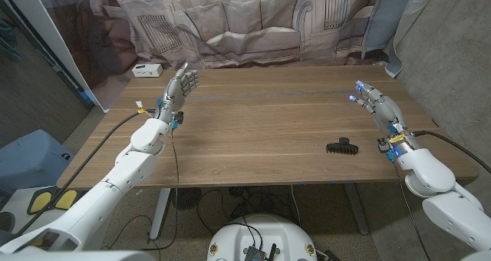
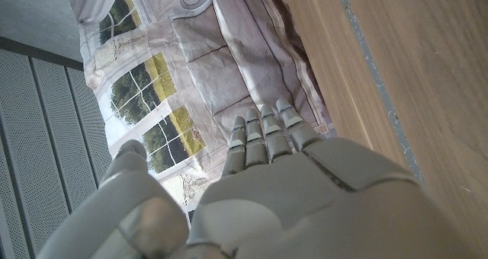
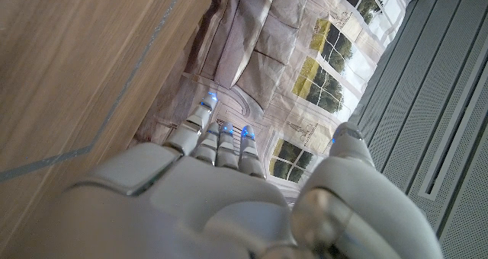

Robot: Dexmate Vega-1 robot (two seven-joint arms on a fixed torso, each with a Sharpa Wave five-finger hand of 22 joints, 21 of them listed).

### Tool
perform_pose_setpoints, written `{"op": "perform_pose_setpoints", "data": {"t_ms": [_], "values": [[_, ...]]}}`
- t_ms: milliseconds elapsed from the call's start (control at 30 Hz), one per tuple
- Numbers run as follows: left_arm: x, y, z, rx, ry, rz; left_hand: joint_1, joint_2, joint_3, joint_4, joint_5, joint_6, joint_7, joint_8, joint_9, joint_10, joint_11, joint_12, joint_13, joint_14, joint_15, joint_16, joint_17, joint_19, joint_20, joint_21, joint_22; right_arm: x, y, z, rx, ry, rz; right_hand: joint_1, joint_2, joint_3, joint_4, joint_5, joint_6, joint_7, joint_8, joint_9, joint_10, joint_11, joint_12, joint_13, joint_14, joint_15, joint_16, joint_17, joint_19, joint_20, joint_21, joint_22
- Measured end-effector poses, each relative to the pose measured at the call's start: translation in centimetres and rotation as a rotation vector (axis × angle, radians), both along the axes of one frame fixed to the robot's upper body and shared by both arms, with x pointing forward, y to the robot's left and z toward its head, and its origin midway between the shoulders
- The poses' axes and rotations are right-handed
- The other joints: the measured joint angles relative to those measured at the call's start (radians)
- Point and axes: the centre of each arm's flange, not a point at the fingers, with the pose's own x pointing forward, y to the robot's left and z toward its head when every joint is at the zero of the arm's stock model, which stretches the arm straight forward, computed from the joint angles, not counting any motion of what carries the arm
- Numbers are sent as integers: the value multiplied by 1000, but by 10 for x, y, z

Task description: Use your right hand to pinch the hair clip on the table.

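While the small black plastic claw-shaped hair clip (image 1: 343,147) lies on the wooden table (image 1: 261,115) near its front edge, the robot's grey right hand (image 1: 377,104) is raised over the table's right part, a little behind the clip and to its right, with the fingers straight and slightly spread, holding nothing. The grey left hand (image 1: 179,86) stands far away on the left, also with straight fingers and nothing in it. I think the pinch may fail: the clip is low and light, so the fingertips could push it and make it slide, or close on the teeth and not on the handles. Which way the handles point is too small to make out.
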Motion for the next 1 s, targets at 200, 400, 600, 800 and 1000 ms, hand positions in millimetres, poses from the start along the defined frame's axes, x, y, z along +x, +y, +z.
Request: {"op": "perform_pose_setpoints", "data": {"t_ms": [200, 400, 600, 800, 1000], "values": [[0, -3, 0, -1, 2, -12, 7, 7, 0, 0, 0, 6, -6, 0, 0, 11, 0, 0, 0, 0, 0, 0, 0, 0, 0, 0, 0, -13, -5, -4, -20, -1, -22, 10, 0, 3, -3, 0, -1, -2, 0, 0, 0, 0, 0, 0, 5, -5, 0, 0, 4, -3, 0, 0], [-1, -7, 0, 3, 2, -20, 7, 7, 0, -6, 0, 7, -4, -4, 0, 11, 0, 0, 5, 0, 0, 0, 0, 0, 0, 0, 0, -24, -9, -10, -35, 2, -43, 16, 5, 3, -3, 4, -1, -1, 0, 0, 7, -4, 0, -3, 5, -5, 0, 0, 3, -3, 0, 0], [-2, -10, 1, 12, 4, -23, 12, 12, 0, -6, 0, 7, -4, -4, 0, 11, 0, 0, 5, 0, 0, 0, 0, 0, 0, 0, 0, -36, -13, -15, -63, 1, -71, 25, 6, 7, -7, 4, -1, -1, 0, 0, 15, -7, 1, -3, 13, -2, 0, -5, 3, -3, 0, 0], [-3, -13, 7, 30, -1, -25, 12, 12, 0, -6, -2, 13, 2, -4, 0, 11, 0, 0, 5, 0, 0, 0, 0, 0, 0, -7, 0, -44, -15, -21, -102, -4, -99, 65, 30, 28, -17, 12, 10, -12, 5, 0, 31, -23, 6, -3, 27, -16, 0, -5, 16, -16, 0, 0], [-4, -19, 13, 52, -8, -33, 12, 12, 4, -10, -5, 18, -4, -4, 0, 15, -4, -8, 5, 0, 0, -4, 0, 0, 0, -7, 0, -54, -17, -25, -133, -20, -132, 88, 30, 37, -21, 12, 17, -19, 5, 0, 38, -30, 6, -3, 32, -21, 0, -5, 27, -16, 0, -2]]}}
